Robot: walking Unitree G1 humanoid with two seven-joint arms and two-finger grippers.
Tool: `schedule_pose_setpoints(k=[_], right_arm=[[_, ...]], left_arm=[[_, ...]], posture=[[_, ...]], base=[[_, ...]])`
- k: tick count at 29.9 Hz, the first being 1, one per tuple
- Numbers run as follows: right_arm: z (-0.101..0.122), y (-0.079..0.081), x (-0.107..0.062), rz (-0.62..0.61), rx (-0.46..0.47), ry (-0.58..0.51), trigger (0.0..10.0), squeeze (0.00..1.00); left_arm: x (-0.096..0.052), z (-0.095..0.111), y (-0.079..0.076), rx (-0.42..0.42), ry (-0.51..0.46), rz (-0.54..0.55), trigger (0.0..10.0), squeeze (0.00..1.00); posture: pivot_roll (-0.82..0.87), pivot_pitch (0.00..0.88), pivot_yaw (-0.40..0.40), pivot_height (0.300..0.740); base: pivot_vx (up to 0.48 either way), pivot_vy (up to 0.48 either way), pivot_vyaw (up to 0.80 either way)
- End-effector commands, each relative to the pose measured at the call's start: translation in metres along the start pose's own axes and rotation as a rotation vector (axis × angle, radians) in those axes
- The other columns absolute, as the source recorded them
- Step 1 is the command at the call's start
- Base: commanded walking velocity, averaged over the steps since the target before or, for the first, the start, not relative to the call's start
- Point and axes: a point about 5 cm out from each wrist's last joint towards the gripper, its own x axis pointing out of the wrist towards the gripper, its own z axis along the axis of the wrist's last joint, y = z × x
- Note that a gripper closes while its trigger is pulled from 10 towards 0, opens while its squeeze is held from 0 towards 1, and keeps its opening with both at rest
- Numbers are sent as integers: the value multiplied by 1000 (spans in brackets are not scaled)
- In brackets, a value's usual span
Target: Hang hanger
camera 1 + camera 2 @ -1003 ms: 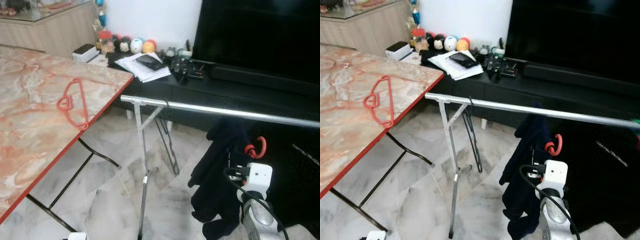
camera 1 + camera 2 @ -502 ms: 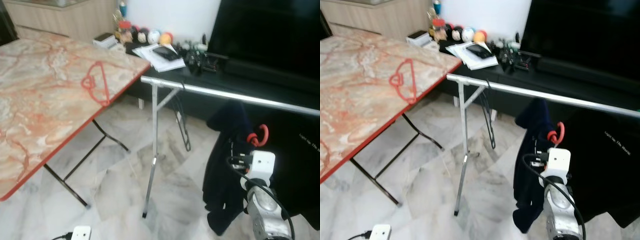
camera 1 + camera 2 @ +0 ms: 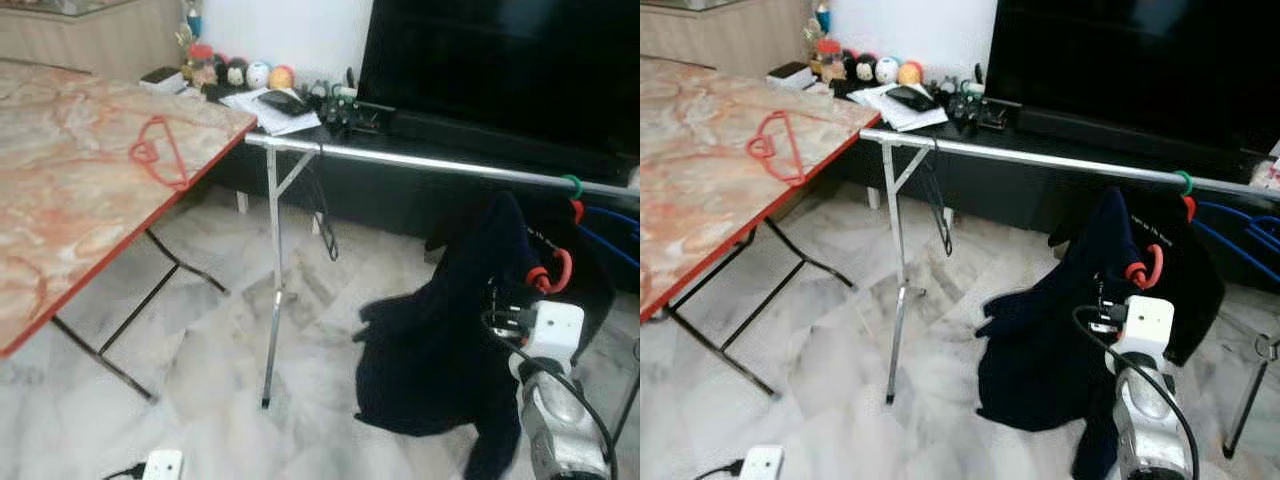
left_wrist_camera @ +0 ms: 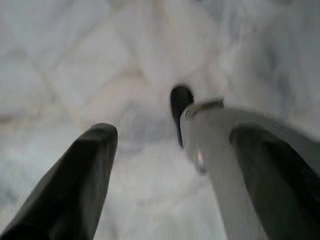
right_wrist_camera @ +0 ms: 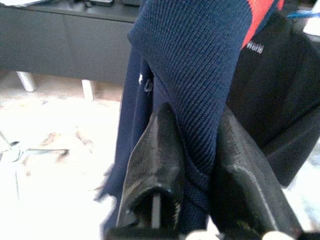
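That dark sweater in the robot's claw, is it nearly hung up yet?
Partly. The right gripper is shut on the navy sweater, which already sits on a red hanger. The hook is below the silver rail, not over it, so the hanging is left. A second red hanger lies on the marble table. The left gripper hangs idle, open.

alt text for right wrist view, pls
The right gripper is shut on a navy knit garment that hangs between its two black fingers. Behind it are a black garment, a dark cabinet and a pale floor.
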Motion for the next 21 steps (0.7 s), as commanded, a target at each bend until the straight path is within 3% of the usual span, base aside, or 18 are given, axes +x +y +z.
schedule_pose_setpoints(k=[1,9,14,21], right_arm=[[10,3,6,18,-12,-39,10000,0],[11,1,5,5,27,-46,10000,0],[6,-12,0,-27,13,-35,10000,0],[-2,-3,1,13,6,1,10000,0]], left_arm=[[0,-2,1,-9,13,6,10000,0],[0,-2,0,-8,13,2,10000,0],[-1,-5,-3,10,28,-11,10000,0],[0,-3,-6,-2,14,-3,10000,0]], posture=[[-64,0,-75,740],[-58,0,-69,740],[-79,0,-58,740],[-48,0,-80,740]], base=[[-292,0,0],[-290,0,0],[-294,0,0],[-37,0,0]])
